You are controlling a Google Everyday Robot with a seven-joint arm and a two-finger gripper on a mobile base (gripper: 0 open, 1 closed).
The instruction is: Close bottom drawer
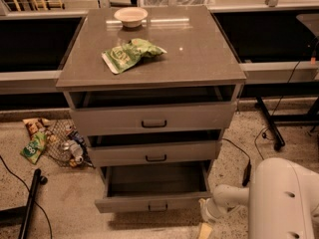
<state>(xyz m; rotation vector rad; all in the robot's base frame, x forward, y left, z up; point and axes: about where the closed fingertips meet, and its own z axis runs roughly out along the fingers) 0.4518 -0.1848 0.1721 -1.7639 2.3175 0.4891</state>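
Note:
The bottom drawer (152, 202) is the lowest of three in the grey cabinet (149, 54). It stands pulled out partway, and its empty inside (157, 179) shows. Its flat front carries a small dark handle (157, 207). The middle drawer (155, 153) and the top drawer (152, 118) are each out a little. My gripper (205, 226) is low at the bottom edge of the view, just right of the bottom drawer's front right corner, on the end of my white arm (234, 197). I cannot tell whether it touches the drawer front.
A green snack bag (130, 54) and a white bowl (130, 17) sit on the cabinet top. A wire basket with litter (62, 146) lies on the floor at the left. A black pole (30, 203) lies at lower left. Cables and a black stand leg (269, 126) are at the right.

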